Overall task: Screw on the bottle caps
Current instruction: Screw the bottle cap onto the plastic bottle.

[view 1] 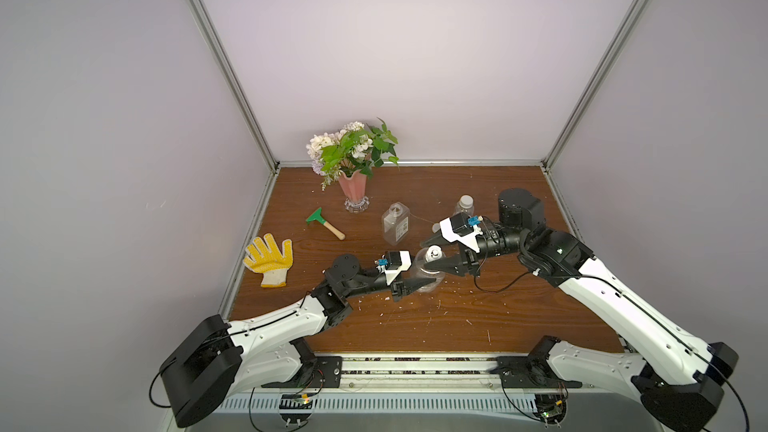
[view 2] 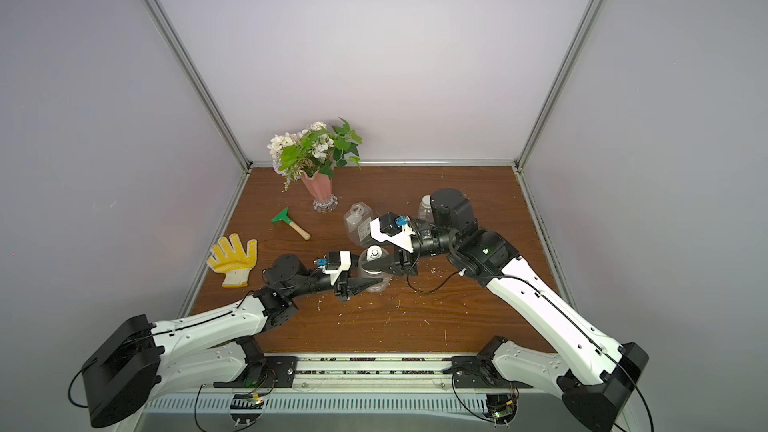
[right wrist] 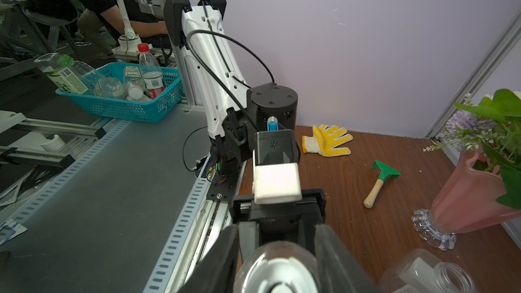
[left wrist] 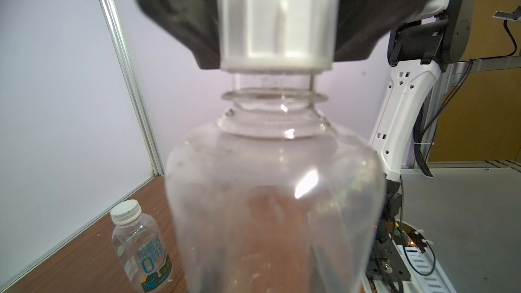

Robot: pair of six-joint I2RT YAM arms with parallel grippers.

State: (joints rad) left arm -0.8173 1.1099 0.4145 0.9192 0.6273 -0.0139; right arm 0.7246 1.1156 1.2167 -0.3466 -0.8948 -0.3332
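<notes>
The left arm and the right arm are wearing smooth white shells between chunky black joints, and a thin black cable is running along each one. Near each wrist a little black camera box with a blue plug is sitting in a white holder. The left gripper and the right gripper are showing black pointed fingers.

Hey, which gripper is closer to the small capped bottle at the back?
Right. The right gripper sits just in front of the capped bottle; the left gripper is farther forward, holding the rounded bottle.
</notes>
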